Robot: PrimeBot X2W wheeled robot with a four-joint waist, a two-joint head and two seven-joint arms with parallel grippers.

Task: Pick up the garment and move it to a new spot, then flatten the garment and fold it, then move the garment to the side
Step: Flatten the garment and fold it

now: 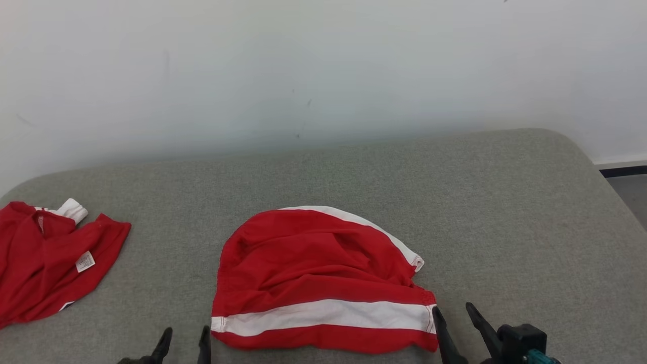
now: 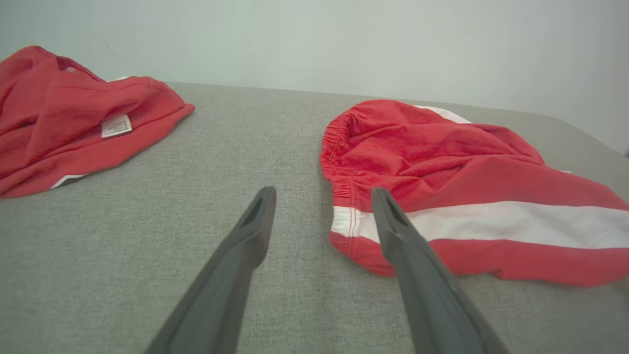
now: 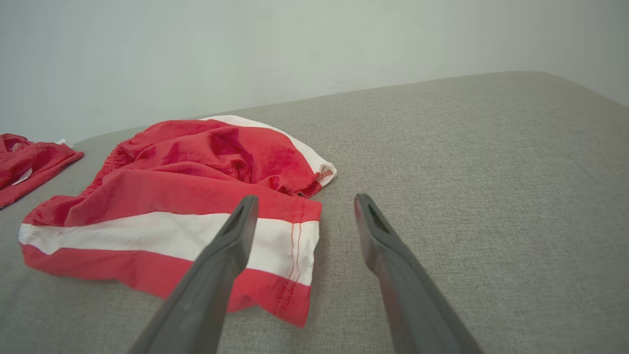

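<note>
Red cloth with a broad white stripe identifies the garment (image 1: 323, 273), a pair of shorts judging by its gathered waistband. It lies loosely bunched on the grey fabric-covered table (image 1: 505, 202), close to the near edge. Its upper layers are rumpled while the striped near hem runs fairly straight. Judge it as not yet flattened and not yet folded.

A second red garment (image 1: 50, 263), with a white label showing, lies crumpled well apart to the left of the garment. Treat it as outside the current step.

One end effector sits at each near corner of the garment. This placement suits a two-point pinch: gripping both ends of the striped hem would likely let you lift the cloth evenly or draw it taut.

Check the left end effector (image 1: 185, 336), just beside the garment's near-left corner at the waistband end. Its fingers stand fully apart and hold nothing. In the left wrist view one finger overlaps the cloth edge, but contact cannot be confirmed. Check the right end effector (image 1: 453, 313), just beside the garment's near-right corner at the stitched leg hem. Its fingers are likewise spread wide and empty.
</note>
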